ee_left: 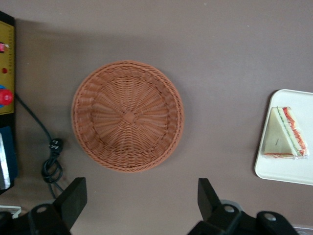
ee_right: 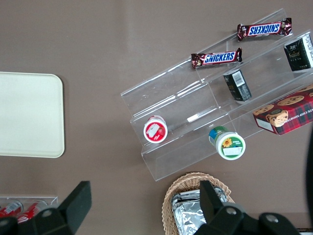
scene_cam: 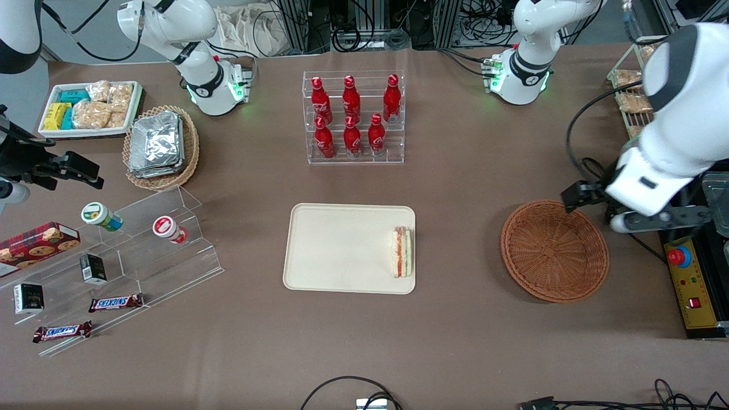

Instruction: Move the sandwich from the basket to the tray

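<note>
On the tray (scene_cam: 342, 250), near the edge facing the working arm's end of the table, the sandwich (scene_cam: 402, 252) is lying on its side with its orange-red and white filling showing along the cut edge; I'm reading that spot as the shortest reach in from the basket (scene_cam: 555, 250), which would explain why it is sitting at the rim and not at the middle. The basket is showing nothing but bare weave in both the front and wrist views, so I'm judging the transfer itself done. My gripper (ee_left: 139, 203) is hanging above the table just beside the basket's rim, high enough that the wrist camera is taking in the whole basket and the tray corner with the sandwich. Its fingers (ee_left: 73, 196) are standing wide apart with nothing between them, touching neither basket nor sandwich, which fits a release already made. The sandwich is resting fully inside the low rim, flat and not propped on it, so I'm not expecting it to slide off. The bottles (scene_cam: 351, 117) in their clear rack are standing farther from the front camera than the tray, well apart from the arm's path. What I'm thinking remains is only to park the arm clear.
</note>
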